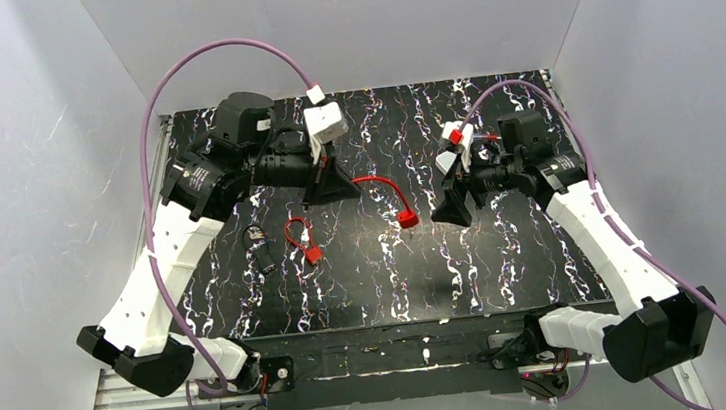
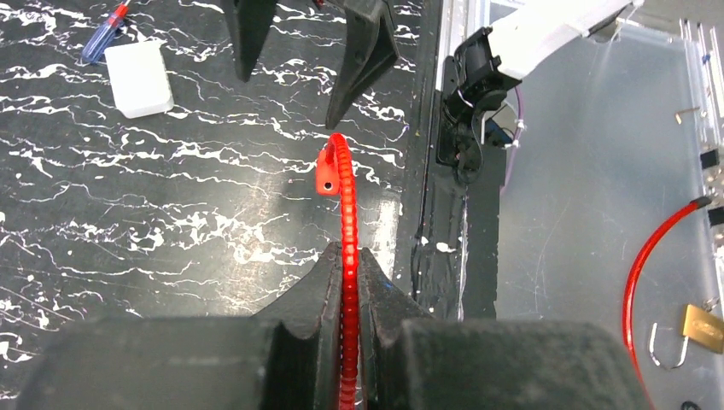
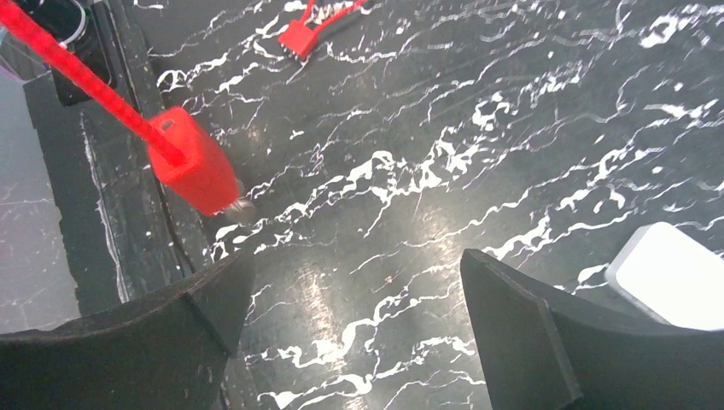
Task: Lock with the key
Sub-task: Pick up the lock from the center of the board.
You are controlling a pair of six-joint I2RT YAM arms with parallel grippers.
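Observation:
My left gripper (image 1: 337,182) is shut on a red beaded cable (image 2: 346,205) that runs out between its fingertips (image 2: 346,252). The cable ends in a red lock body (image 1: 408,220), which also shows in the right wrist view (image 3: 192,166), low over the black marbled table. My right gripper (image 1: 452,206) is open and empty (image 3: 354,260), just right of the lock body and apart from it. Its fingers (image 2: 367,60) show at the top of the left wrist view. No key is clearly visible.
A second red cable seal (image 1: 302,241) lies at centre left, with small dark objects (image 1: 261,250) beside it. A white block (image 2: 141,77) and a blue-handled tool (image 2: 102,38) lie near the right gripper. A brass padlock (image 2: 704,329) sits beyond the table's near edge.

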